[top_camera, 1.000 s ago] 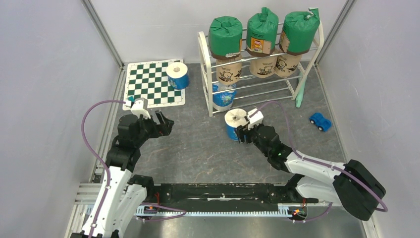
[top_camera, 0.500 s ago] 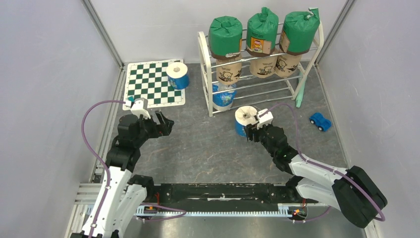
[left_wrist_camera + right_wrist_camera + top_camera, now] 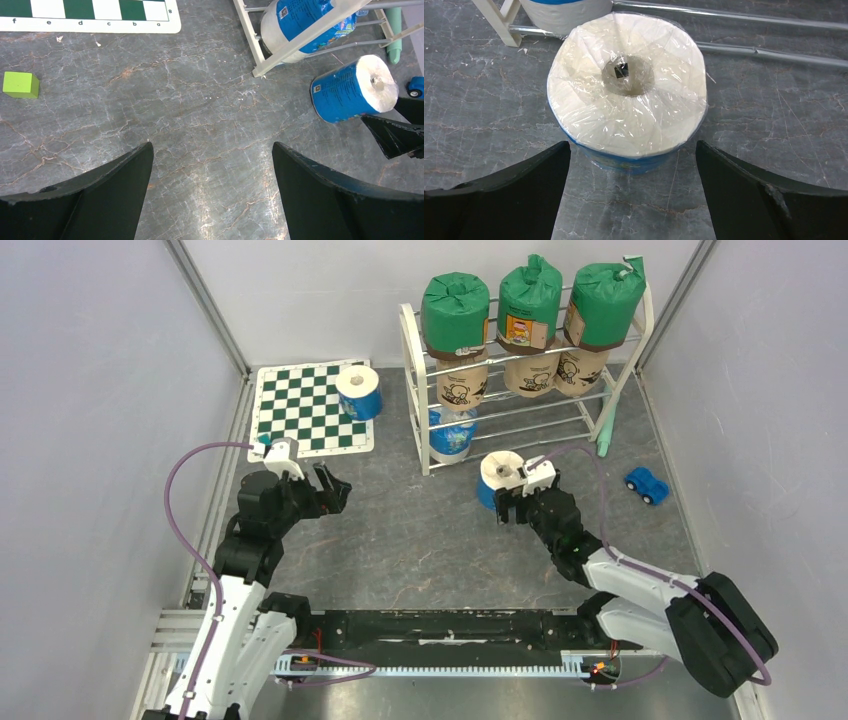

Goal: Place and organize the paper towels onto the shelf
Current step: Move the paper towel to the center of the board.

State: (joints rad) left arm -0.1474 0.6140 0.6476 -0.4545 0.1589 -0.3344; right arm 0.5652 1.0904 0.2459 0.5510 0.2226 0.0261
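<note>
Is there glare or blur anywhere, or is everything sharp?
Left wrist view: a pale sheen on the grey marbled table, low centre. Right wrist view: the blue-wrapped paper towel roll is sharp, its plastic film glinting. Top external view: even light, soft shadows.

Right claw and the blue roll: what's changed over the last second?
The right claw carried the blue-wrapped roll rightward, nearer the shelf, then opened and let go; it now stands upright on the table. The open left claw, the other loose roll on the chessboard mat and the shelved rolls stayed put.
</note>
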